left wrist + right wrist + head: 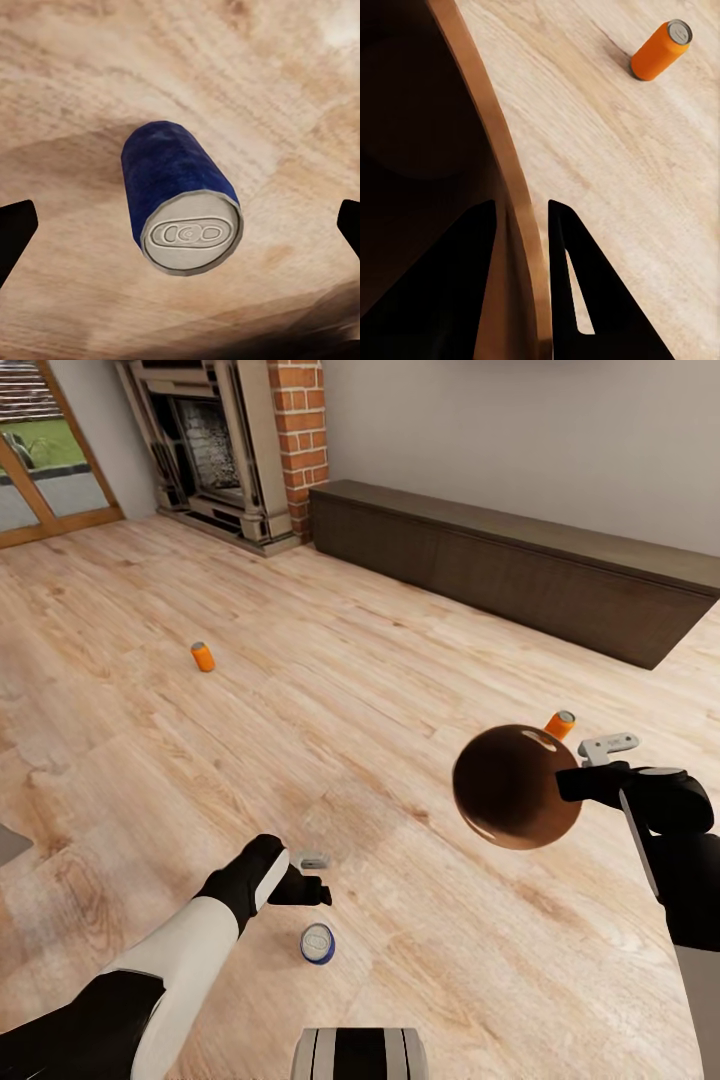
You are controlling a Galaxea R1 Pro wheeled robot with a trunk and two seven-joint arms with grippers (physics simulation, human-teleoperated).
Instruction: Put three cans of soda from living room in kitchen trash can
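Two orange cans of soda lie on the wood floor: one (pixel 203 656) far to the left, one (pixel 560 724) just behind the trash can (pixel 515 790), also in the right wrist view (pixel 661 49). A third can (pixel 318 943) is blue with a silver top; it stands on the floor just below my left gripper (pixel 312 875). That gripper (pixel 180 225) is open, its fingers wide apart on either side of the blue can (pixel 176 187) and not touching it. My right gripper (pixel 575 780) is shut on the trash can's rim (pixel 487 127), one finger inside and one outside, holding it above the floor.
A stone fireplace (pixel 215 450) with a brick column (pixel 300 430) stands at the far wall. A long low dark cabinet (pixel 520 570) runs along the wall to the right. Wood-framed glass doors (pixel 40 470) are at the far left. My base (pixel 360 1055) shows at the near edge.
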